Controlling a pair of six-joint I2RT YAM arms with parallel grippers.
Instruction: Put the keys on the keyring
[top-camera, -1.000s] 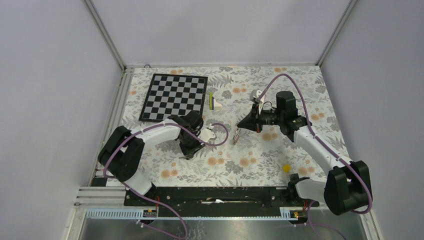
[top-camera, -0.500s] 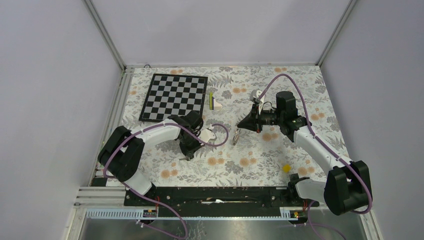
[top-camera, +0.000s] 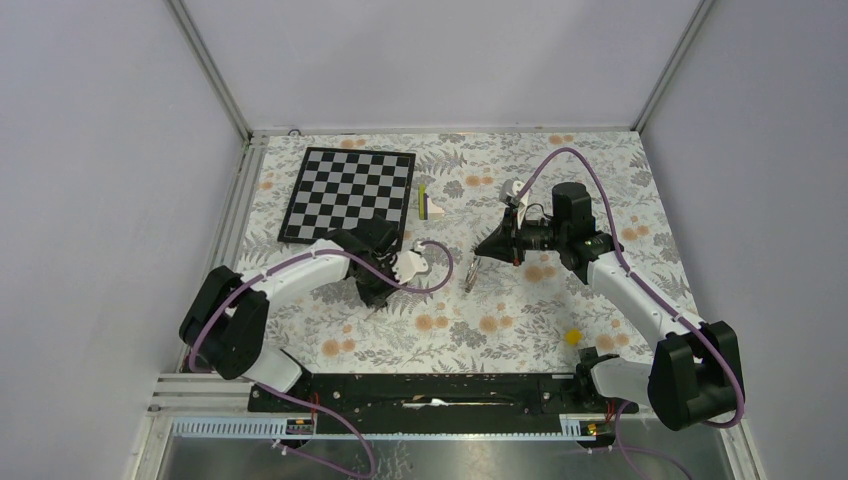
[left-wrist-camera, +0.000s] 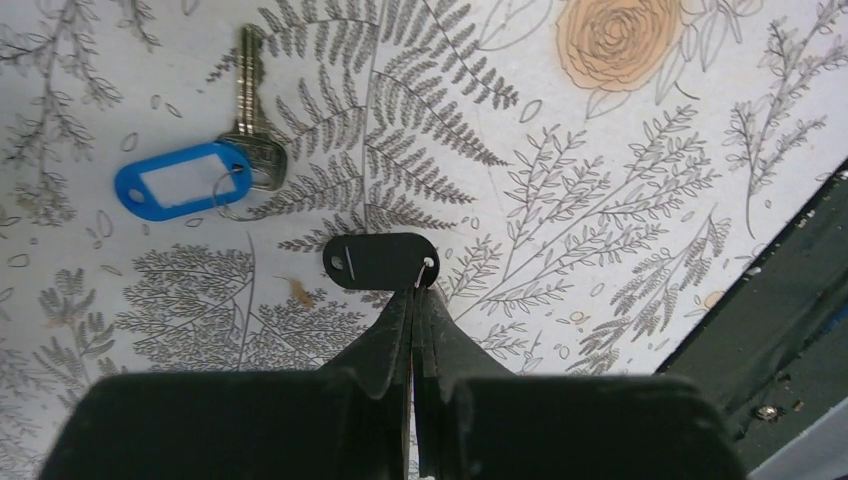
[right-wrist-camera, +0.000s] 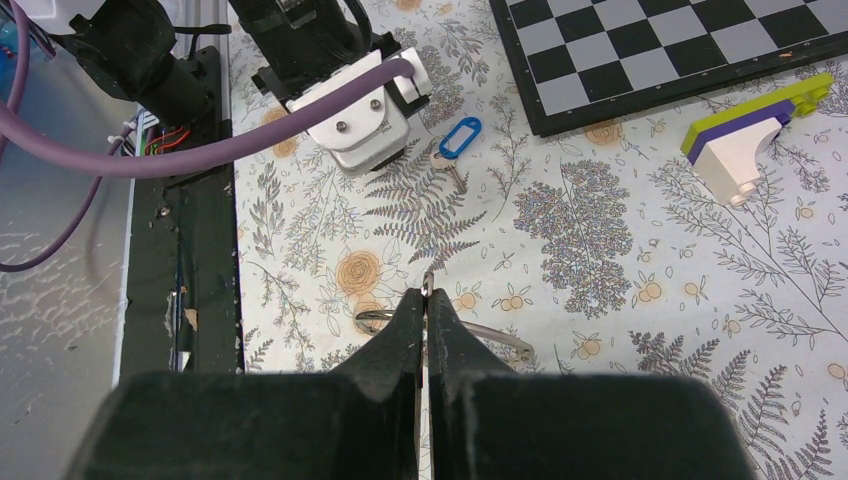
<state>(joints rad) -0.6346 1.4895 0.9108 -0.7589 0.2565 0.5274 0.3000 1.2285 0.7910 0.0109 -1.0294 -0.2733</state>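
Note:
In the left wrist view my left gripper (left-wrist-camera: 415, 292) is shut on the small wire loop of the black key (left-wrist-camera: 380, 260). Only the key's flat black head shows. The blue key (left-wrist-camera: 185, 180) lies on the cloth beyond it, with its metal blade (left-wrist-camera: 248, 100) pointing away. In the right wrist view my right gripper (right-wrist-camera: 425, 298) is shut on the thin silvery keyring (right-wrist-camera: 500, 336), held well above the cloth. The blue key (right-wrist-camera: 458, 135) lies beside the left wrist (right-wrist-camera: 350, 115). In the top view the left gripper (top-camera: 376, 290) points down and the right gripper (top-camera: 487, 250) points left towards it, with the keyring (top-camera: 470, 272) between them.
A chessboard (top-camera: 348, 195) lies at the back left. A white, purple and green block (top-camera: 430, 205) stands beside it. A small yellow block (top-camera: 572, 337) lies at the front right. The black base rail (top-camera: 430, 390) runs along the near edge.
My left arm has swung its elbow to the left, and its gripper has shifted slightly away from the base. The right arm and the keyring have not moved.

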